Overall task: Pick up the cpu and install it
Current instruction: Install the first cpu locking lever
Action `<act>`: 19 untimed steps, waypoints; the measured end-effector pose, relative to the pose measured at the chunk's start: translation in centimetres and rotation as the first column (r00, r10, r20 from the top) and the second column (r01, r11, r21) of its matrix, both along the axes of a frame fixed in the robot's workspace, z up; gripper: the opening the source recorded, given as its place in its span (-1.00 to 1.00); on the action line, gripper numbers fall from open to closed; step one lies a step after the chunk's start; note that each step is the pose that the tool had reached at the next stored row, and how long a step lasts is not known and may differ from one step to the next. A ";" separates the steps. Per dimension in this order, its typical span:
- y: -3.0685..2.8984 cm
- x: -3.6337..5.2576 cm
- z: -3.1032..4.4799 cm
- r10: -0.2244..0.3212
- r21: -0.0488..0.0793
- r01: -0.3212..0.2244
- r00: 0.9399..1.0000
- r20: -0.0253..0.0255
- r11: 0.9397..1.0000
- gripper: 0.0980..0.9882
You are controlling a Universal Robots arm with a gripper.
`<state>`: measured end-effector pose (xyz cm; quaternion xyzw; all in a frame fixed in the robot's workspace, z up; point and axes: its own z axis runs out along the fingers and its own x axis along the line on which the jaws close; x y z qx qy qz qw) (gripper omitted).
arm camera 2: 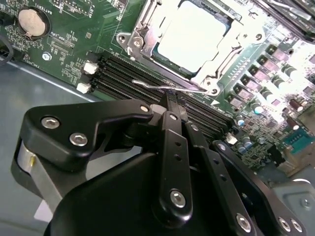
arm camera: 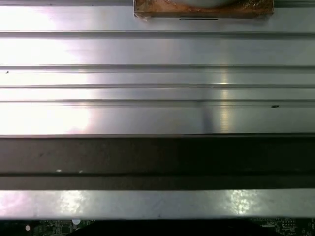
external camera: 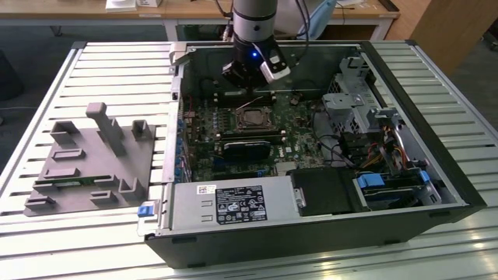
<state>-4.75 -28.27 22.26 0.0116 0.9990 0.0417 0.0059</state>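
The cpu [external camera: 253, 119] lies flat in its socket on the green motherboard [external camera: 206, 134] inside the open computer case; its silvery top shows inside the metal socket frame in the second wrist view [arm camera 2: 194, 37]. My gripper [external camera: 255, 93] hangs just behind the socket, toward the far wall of the case. In the second wrist view its black fingers [arm camera 2: 172, 128] are closed together, and the gripper [arm camera 2: 170, 96] ends right at the thin wire socket lever [arm camera 2: 167, 87], over the black memory slots [arm camera 2: 128, 73]. Nothing shows between the fingers.
A black heatsink block [external camera: 245, 149] sits in front of the socket, with the power supply [external camera: 233, 204] nearer still. A metal drive cage [external camera: 350, 105] and cables fill the case on the exterior view's right. A grey parts fixture [external camera: 86, 157] stands on the slatted metal table [external camera: 116, 64].
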 end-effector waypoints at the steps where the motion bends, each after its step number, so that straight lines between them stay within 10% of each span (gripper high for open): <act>1: 0.00 0.07 -0.08 0.000 0.000 0.000 1.000 0.000 1.000 -0.98; 19: 0.04 1.60 -0.76 0.000 -0.001 0.000 1.000 0.000 1.000 -0.98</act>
